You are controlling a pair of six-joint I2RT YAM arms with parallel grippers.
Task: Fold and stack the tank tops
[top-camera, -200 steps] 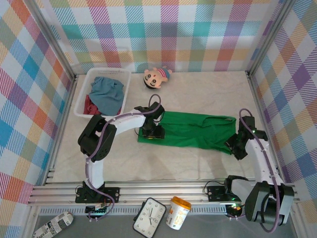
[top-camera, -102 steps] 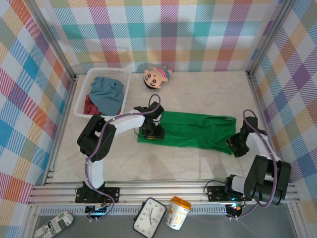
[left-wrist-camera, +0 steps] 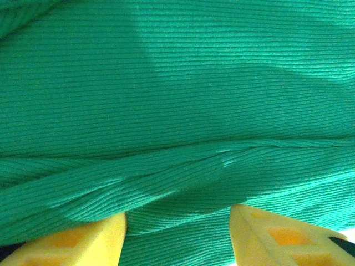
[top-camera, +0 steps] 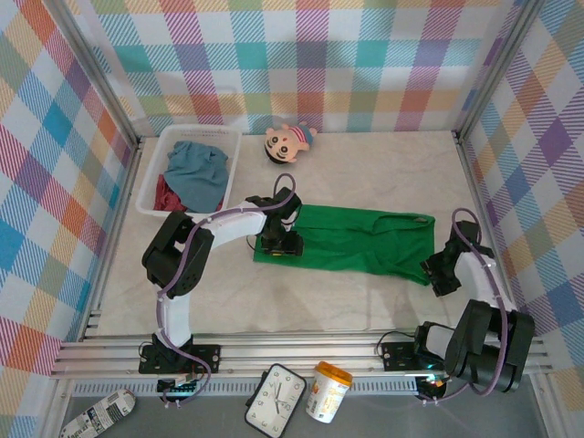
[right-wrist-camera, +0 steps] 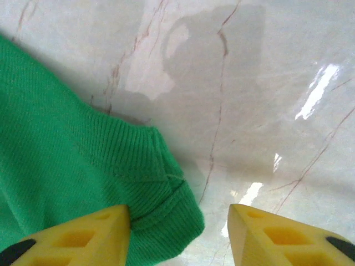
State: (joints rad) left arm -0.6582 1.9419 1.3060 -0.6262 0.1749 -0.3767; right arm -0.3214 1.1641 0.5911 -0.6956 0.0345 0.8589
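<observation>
Lying flat and drawn out lengthwise across the middle of the pale, glossy, marble-veined bench (top-camera: 365,173), the bright green ribbed-knit tank top (top-camera: 356,242) reaches from one arm to the other; the left arm's jaws hang over its left end, and the left wrist view has fine ribs running side to side with one soft raised fold crossing them; the wedge-shaped yellow foam fingertips (left-wrist-camera: 77,241) stand well apart with cloth lying loose between them, nothing pinched, though whether they press on the knit I cannot tell; the right arm's jaws sit at the top's lower right corner, likewise parted and gripping nothing; one yellow fingertip (right-wrist-camera: 83,238) is just beside a rounded, hemmed corner of green, the other over bare bench; at the far left a white plastic mesh basket (top-camera: 149,178) holds a crumpled dusty blue-grey tank top (top-camera: 194,164) heaped over a dark red tank top (top-camera: 166,194); a small big-headed doll (top-camera: 286,140) lies near the basket's right side.
</observation>
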